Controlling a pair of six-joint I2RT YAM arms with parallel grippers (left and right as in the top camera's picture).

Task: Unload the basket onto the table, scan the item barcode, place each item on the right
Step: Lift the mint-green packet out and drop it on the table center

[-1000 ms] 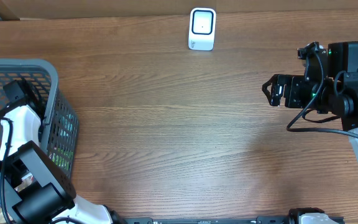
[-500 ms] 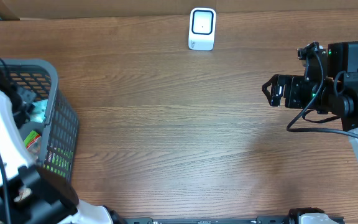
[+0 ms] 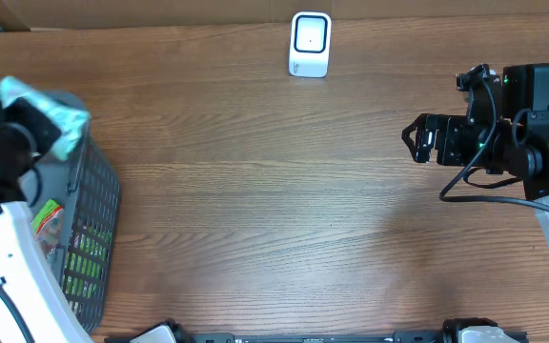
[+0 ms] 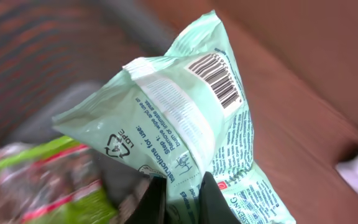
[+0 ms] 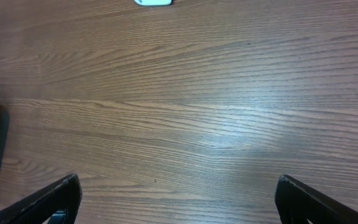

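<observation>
Pouch: mint-green film pouch (image 4: 185, 124), likely light, soft and slippery, above the grey basket (image 3: 93, 219).
Barcode (image 4: 215, 79): uncovered, near the top seal.
Grip: left gripper (image 4: 182, 186) pinches the pouch's lower edge; a good hold.
Right gripper (image 3: 417, 138): spread wide, empty.
Scanner (image 3: 310, 44): well apart.

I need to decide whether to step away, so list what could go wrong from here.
1. The left fingers pinch only a thin edge of the soft packet, so it may slip on the way across the table to the scanner.
2. The packet hangs well above the basket rim and might drop back in.
3. The barcode lies on a crinkled flap, which may read poorly.
</observation>
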